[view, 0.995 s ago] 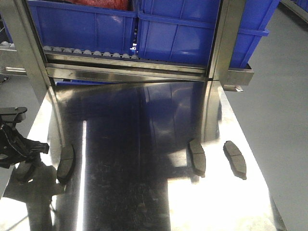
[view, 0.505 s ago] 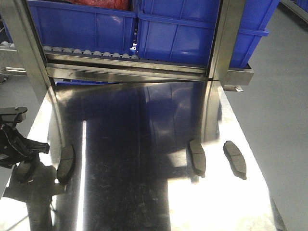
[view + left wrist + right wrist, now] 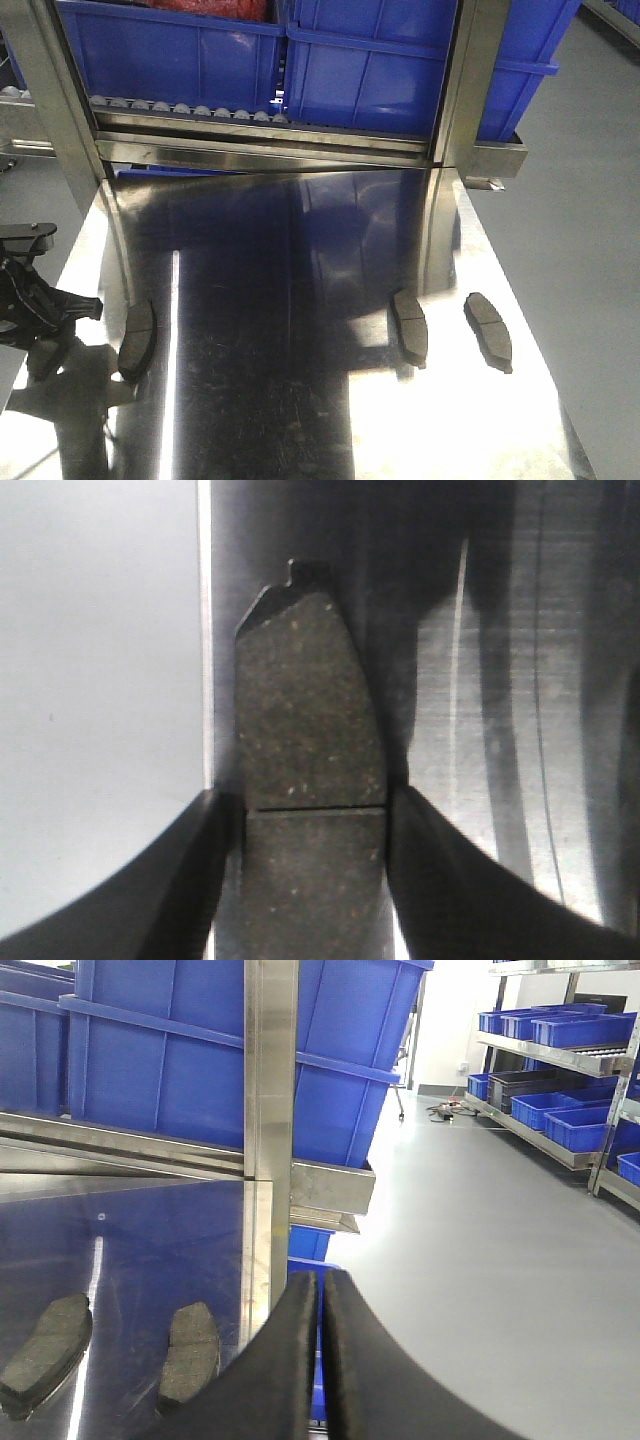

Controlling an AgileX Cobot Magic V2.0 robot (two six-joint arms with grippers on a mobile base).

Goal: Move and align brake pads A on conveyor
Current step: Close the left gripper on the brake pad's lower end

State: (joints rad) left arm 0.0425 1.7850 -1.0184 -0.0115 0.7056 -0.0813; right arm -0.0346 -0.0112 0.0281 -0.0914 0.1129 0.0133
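Three brake pads A lie on the shiny steel conveyor: one at the left (image 3: 137, 338), one right of centre (image 3: 409, 327) and one further right (image 3: 489, 330). A further dark pad (image 3: 305, 710) with a centre groove sits at the conveyor's left edge, and my left gripper (image 3: 315, 815) is shut on its two long sides at the groove. In the front view that gripper (image 3: 42, 335) hangs at the conveyor's left edge and covers most of this pad. My right gripper (image 3: 322, 1290) is shut on nothing, right of two pads (image 3: 190, 1350) (image 3: 45, 1355). The conveyor is in view.
Blue bins (image 3: 380, 60) on a roller rack stand behind the steel conveyor (image 3: 290, 400). Two steel posts (image 3: 470, 80) (image 3: 50, 90) rise at the conveyor's back corners. Grey floor (image 3: 590, 280) lies to the right, with shelves of blue bins (image 3: 560, 1090) beyond.
My left gripper has sunk slightly toward the near side at the conveyor's left edge. The three loose pads have not moved.
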